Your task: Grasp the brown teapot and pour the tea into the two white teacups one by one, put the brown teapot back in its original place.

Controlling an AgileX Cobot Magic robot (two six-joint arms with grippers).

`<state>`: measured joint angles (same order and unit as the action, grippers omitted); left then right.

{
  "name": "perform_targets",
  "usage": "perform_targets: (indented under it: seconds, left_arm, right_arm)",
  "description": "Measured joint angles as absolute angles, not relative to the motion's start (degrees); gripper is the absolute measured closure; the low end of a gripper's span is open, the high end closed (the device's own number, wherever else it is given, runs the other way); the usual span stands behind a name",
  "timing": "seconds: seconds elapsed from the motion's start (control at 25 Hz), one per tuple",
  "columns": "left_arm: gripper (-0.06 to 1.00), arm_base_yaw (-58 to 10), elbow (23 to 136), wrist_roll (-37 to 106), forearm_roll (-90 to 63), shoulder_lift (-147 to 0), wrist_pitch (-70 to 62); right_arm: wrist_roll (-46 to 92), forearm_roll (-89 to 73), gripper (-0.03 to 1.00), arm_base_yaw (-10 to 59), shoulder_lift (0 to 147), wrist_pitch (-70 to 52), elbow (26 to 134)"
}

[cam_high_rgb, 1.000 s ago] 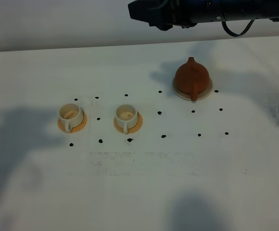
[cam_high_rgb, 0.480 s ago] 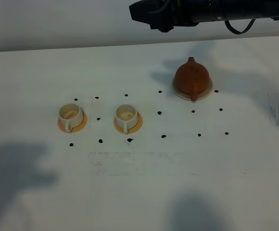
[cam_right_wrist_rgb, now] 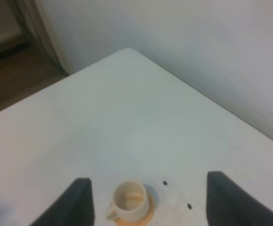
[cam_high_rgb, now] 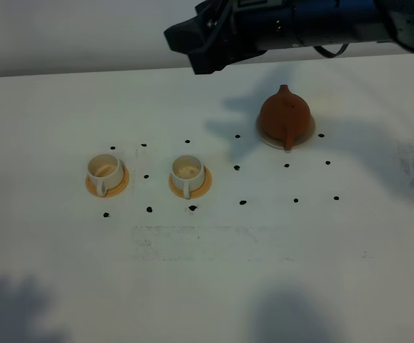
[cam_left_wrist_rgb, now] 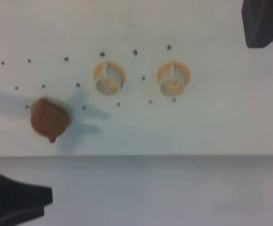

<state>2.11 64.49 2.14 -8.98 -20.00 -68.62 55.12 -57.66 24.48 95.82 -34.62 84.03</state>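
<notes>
The brown teapot (cam_high_rgb: 285, 116) sits on its pale coaster (cam_high_rgb: 308, 133) at the back right, spout toward the back. The two white teacups (cam_high_rgb: 105, 170) (cam_high_rgb: 187, 173) stand on orange saucers left of the middle. No tea is visible. My right gripper (cam_high_rgb: 192, 48) hangs high over the back edge, left of the teapot and apart from it. Its fingers (cam_right_wrist_rgb: 82, 200) are spread open with nothing between them, and one cup (cam_right_wrist_rgb: 131, 200) lies far below. Only one dark fingertip (cam_left_wrist_rgb: 262, 23) of my left gripper shows, high above the teapot (cam_left_wrist_rgb: 49, 117) and the cups (cam_left_wrist_rgb: 109, 80).
Small black dots (cam_high_rgb: 237, 168) mark the white table (cam_high_rgb: 214, 279) around the cups and teapot. The pale wall (cam_high_rgb: 71, 36) runs along the back edge. The right arm (cam_left_wrist_rgb: 18, 202) shows dark against the wall in the left wrist view.
The right arm has swung left and a little lower along the back edge. The left arm's shadow has slid off toward the front left corner. Teapot and cups have not moved.
</notes>
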Motion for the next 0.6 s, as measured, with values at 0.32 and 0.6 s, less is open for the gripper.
perform_targets:
  seconds: [0.32,0.6]
  left_arm:
    - [0.62,2.1,59.8,0.7,-6.3,-13.1,-68.6]
    - [0.61,2.1,46.3,0.3,-5.3,-1.3,-68.5]
  right_arm:
    - [55.1,-57.2,0.46,26.1,98.7,-34.1,84.1]
    - [55.1,-54.2,0.46,26.5,99.8,-32.0,84.1]
